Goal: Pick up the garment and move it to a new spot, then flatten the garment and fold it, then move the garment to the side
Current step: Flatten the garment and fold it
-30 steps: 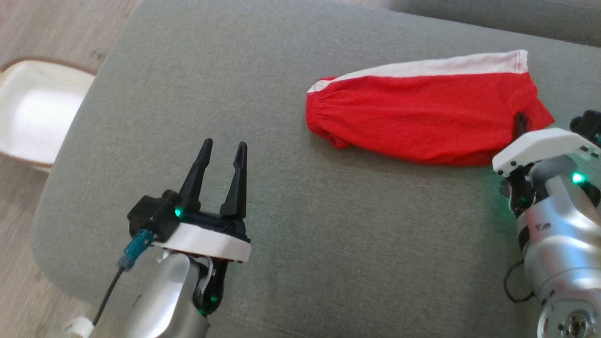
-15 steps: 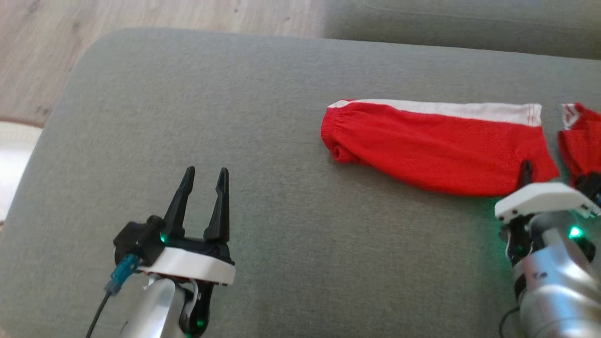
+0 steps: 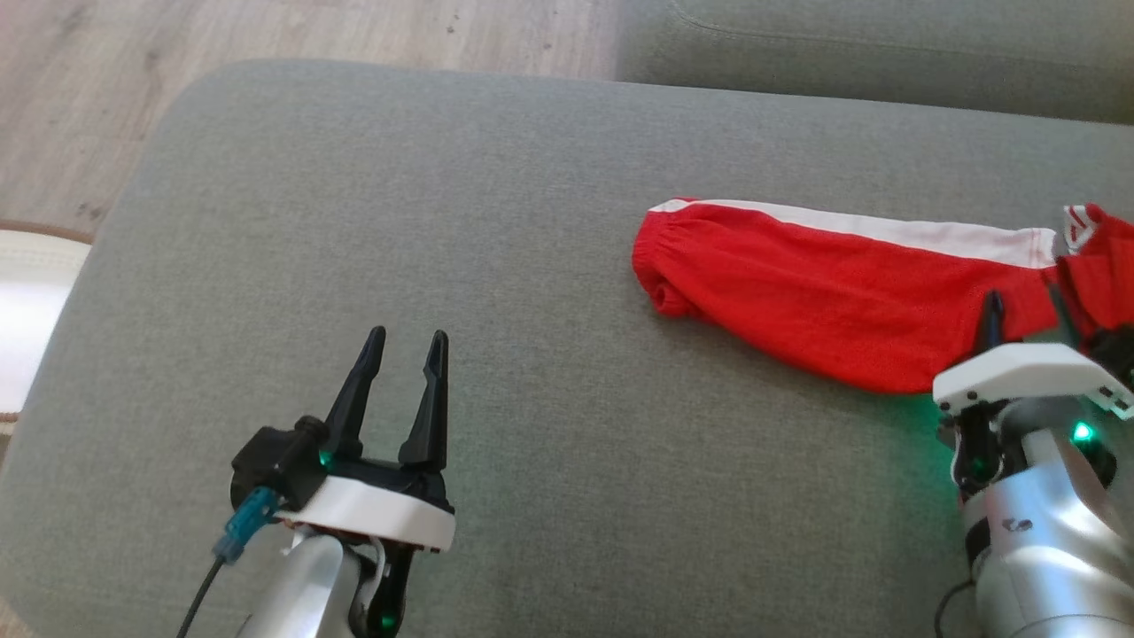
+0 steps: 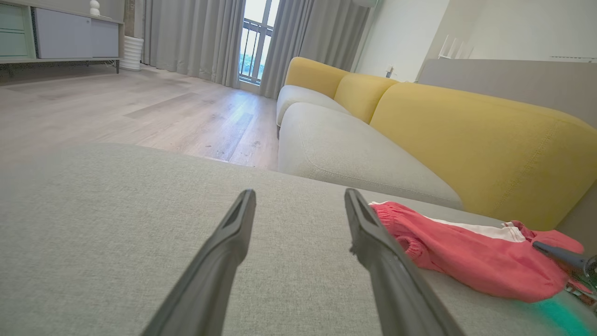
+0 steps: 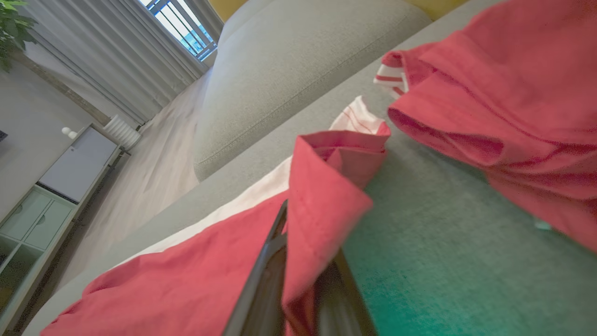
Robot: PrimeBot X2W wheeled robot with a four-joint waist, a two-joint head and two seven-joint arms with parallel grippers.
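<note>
The light, limp red garment (image 3: 824, 301) at frame right should drape when lifted; the right pincer (image 3: 990, 310) pinches its hem, a sound hold, while the left pincer (image 3: 406, 341) stands spread at lower left.

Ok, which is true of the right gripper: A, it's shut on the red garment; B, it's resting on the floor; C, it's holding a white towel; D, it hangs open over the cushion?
A: in the right wrist view the right gripper is pinched shut on a folded edge of the garment.
</note>
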